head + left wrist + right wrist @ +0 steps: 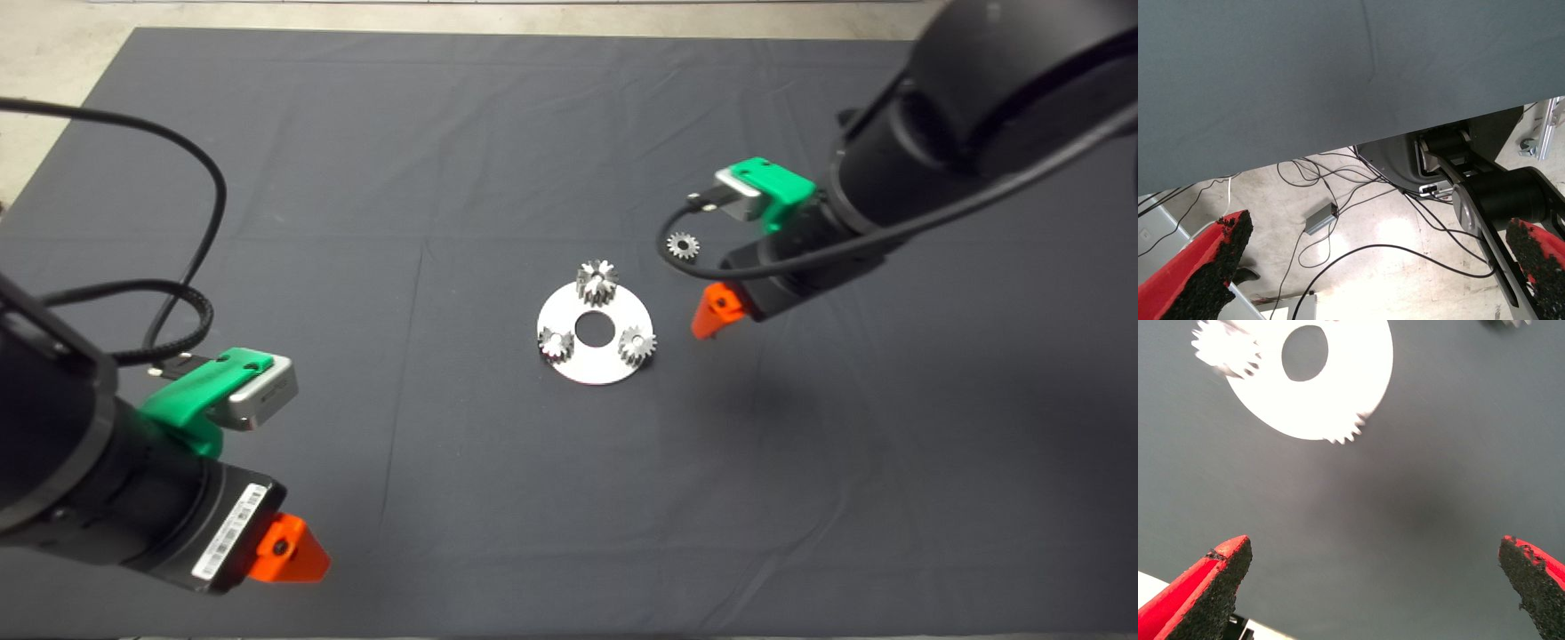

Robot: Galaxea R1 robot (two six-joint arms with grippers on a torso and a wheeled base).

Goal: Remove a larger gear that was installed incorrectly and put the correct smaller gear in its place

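The larger gear (597, 282), silver with long splayed teeth, stands on the far side of a white disc plate (594, 369) at mid-mat. The smaller gear (683, 245), silver and short-toothed, lies flat on the mat to the plate's right. My right gripper (711, 316) hovers just right of the plate and near the smaller gear. In its wrist view this gripper (1371, 587) is open and empty, with the plate (1358, 373) ahead and a silver toothed edge (1505, 323) at the frame's border. My left gripper (289, 551) waits at the lower left, open (1371, 267).
Two bright small gears (555, 344) (637, 345) sit on the plate around its centre hole. The left wrist view shows the mat's edge, floor cables and a robot base (1485, 193) beyond it. Black cables loop over the mat at left (191, 302).
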